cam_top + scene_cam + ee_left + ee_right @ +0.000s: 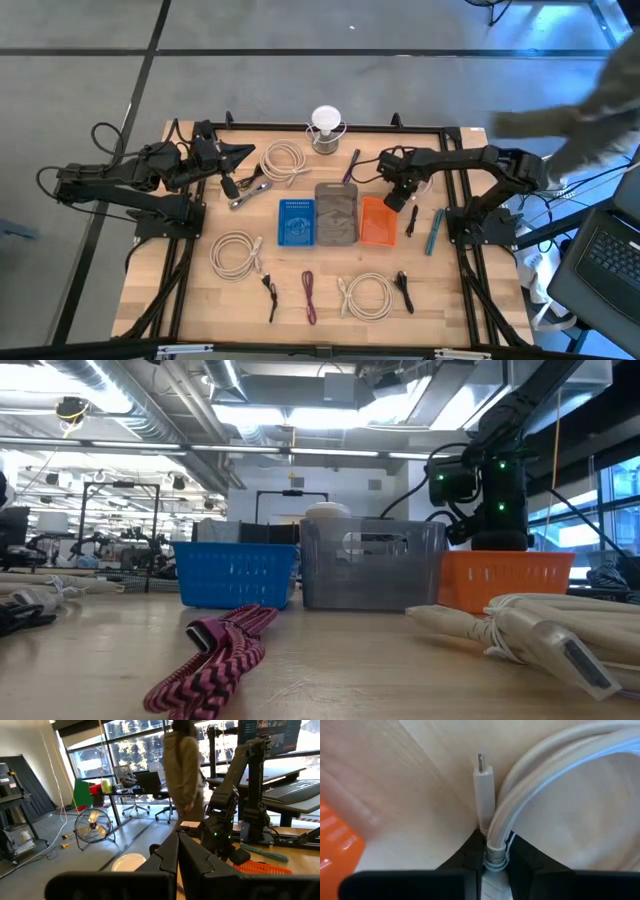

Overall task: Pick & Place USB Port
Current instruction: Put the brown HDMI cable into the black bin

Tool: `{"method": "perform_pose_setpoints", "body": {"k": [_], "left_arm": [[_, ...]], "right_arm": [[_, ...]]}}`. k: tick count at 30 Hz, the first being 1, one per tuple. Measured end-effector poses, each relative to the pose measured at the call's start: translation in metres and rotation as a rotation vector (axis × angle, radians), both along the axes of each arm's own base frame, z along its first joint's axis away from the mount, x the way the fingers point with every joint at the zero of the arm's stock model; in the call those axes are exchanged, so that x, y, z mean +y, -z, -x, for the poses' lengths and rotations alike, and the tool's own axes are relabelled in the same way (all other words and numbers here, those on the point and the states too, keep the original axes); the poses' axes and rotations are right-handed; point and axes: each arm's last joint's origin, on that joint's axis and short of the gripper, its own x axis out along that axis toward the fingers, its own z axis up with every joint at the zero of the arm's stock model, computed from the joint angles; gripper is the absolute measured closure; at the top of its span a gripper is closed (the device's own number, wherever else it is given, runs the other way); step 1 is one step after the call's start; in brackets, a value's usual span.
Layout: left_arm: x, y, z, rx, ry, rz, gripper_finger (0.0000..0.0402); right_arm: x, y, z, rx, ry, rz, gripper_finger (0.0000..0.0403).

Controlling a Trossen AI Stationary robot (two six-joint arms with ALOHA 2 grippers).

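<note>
We see the right tool closed on a white cable: its 2 dark fingers pinch the cord just behind the plug, which points out over bare wood. An orange corner shows at the edge of that wrist view. From above, the right tool hangs at the far right corner of the orange bin, which stands in a row with the grey bin and the blue bin in the middle of the table.

The left tool waits at the far left of the table with its fingers pressed together and nothing between them.

Other white cables lie coiled on the table, one near the left tool, one in front of the blue bin, one in front of the orange bin. A pink braided cable lies between the last 2.
</note>
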Motion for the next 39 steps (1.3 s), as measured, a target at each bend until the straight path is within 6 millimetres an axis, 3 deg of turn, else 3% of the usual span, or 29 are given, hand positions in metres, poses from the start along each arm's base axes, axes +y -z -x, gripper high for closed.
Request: {"method": "perform_pose_setpoints", "body": {"k": [4, 9, 20, 29, 39], "left_arm": [[0.000, 0.000, 0.000, -0.007, 0.000, 0.014, 0.0398], [0.000, 0.000, 0.000, -0.009, 0.000, 0.017, 0.0397], [0.000, 0.000, 0.000, -0.006, 0.000, 0.016, 0.0398], [0.000, 0.000, 0.000, -0.006, 0.000, 0.014, 0.0398], [0.000, 0.000, 0.000, -0.005, 0.000, 0.013, 0.0398]], "right_arm": [[-0.001, -0.003, 0.003, 0.038, -0.010, 0.083, 0.0348], [-0.001, -0.021, 0.011, 0.057, -0.006, 0.164, 0.0348], [0.004, -0.088, 0.015, -0.090, 0.039, 0.229, 0.0348], [0.035, -0.148, 0.005, -0.478, -0.033, 0.123, 0.0348], [0.088, -0.179, -0.034, -0.952, -0.279, -0.013, 0.0348]]}}
